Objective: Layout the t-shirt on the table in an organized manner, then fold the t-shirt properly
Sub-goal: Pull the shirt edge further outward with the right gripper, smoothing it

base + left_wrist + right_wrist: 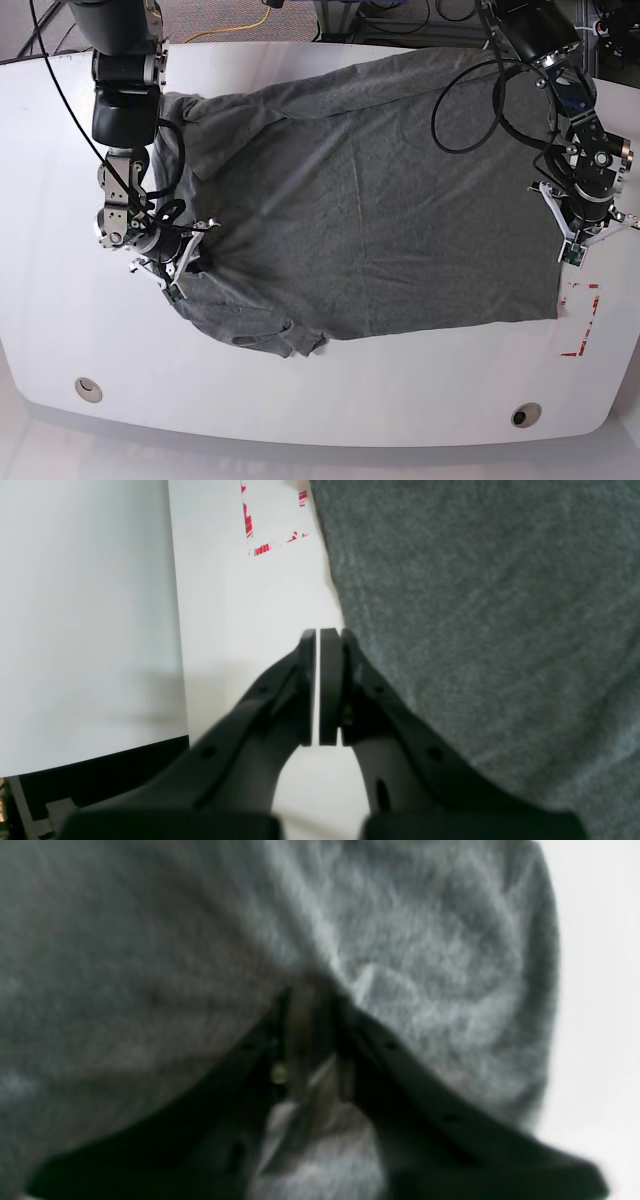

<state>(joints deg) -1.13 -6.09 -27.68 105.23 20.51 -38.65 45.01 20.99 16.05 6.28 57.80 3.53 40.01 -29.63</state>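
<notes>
Pinching grey fabric with my right gripper (312, 1040) at the t-shirt (370, 200) sleeve side | my left gripper (318, 690) pressed together, empty, just beside shirt edge near red tape (260, 547) | t-shirt spread on the table (300, 400), lower sleeve bunched

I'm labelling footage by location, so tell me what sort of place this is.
Probably a robotics lab or test bench: a glossy white table with a round cable hole and red tape marks, cables trailing behind, and a grey t-shirt spread out.
</notes>
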